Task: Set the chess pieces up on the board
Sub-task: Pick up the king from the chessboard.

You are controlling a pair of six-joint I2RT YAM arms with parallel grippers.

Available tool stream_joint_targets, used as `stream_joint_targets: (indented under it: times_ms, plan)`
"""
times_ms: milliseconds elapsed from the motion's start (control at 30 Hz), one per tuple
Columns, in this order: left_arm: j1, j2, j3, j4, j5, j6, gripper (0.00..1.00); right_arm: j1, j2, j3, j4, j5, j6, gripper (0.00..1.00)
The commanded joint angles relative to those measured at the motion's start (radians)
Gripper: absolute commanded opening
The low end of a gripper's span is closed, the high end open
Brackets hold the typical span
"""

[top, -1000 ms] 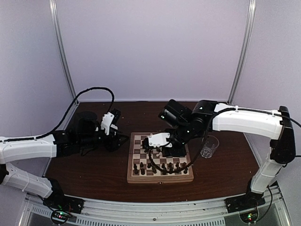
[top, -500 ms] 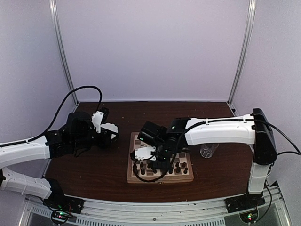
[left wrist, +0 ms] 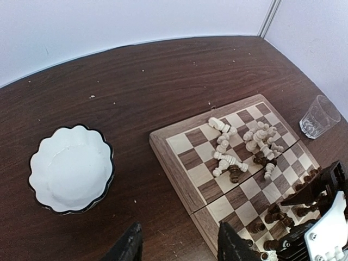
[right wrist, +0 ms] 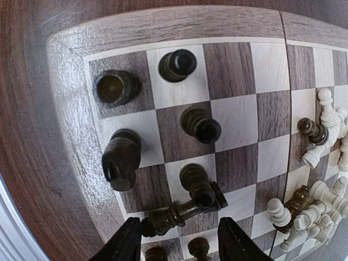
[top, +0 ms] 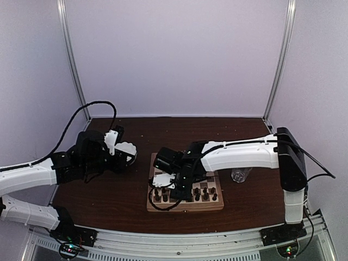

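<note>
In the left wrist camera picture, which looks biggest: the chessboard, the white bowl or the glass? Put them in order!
1. The board: biggest, even though part of it is cut off.
2. The white bowl.
3. The glass: smallest. It also sits farther from the camera.

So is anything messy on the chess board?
Yes. The cream pieces lie tumbled in a heap on the board instead of standing in rows, and one dark piece lies on its side among the upright ones.
</note>
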Motion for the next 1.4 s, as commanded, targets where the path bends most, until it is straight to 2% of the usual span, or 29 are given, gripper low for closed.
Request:
stream_joint_targets:
  times_ms: [0, 400, 600, 900, 1000, 1233, 1367]
  plan:
    - [0.011, -0.009, -0.018, 0.025, -0.012, -0.01, 0.48, -0.02, 0.019, 0.028, -0.013, -0.003, 0.037, 0.5]
    - [0.014, -0.001, -0.016, 0.032, -0.012, -0.006, 0.48, -0.067, 0.068, 0.056, -0.032, -0.089, 0.054, 0.43]
    - [0.014, 0.002, -0.017, 0.035, -0.01, -0.006, 0.47, -0.092, 0.088, 0.073, -0.045, -0.113, 0.066, 0.3]
    - [0.014, 0.013, -0.015, 0.047, 0.001, -0.007, 0.47, -0.122, 0.097, 0.084, -0.053, -0.118, 0.071, 0.22]
    - [0.014, 0.028, -0.009, 0.053, 0.016, -0.01, 0.48, -0.138, 0.098, 0.092, -0.056, -0.112, 0.065, 0.15]
    - [0.014, 0.045, -0.01, 0.085, 0.09, 0.004, 0.48, -0.177, 0.088, 0.136, -0.073, -0.121, 0.05, 0.09]
    - [0.014, 0.081, 0.002, 0.13, 0.252, -0.006, 0.53, -0.186, 0.033, 0.134, -0.077, -0.168, 0.011, 0.09]
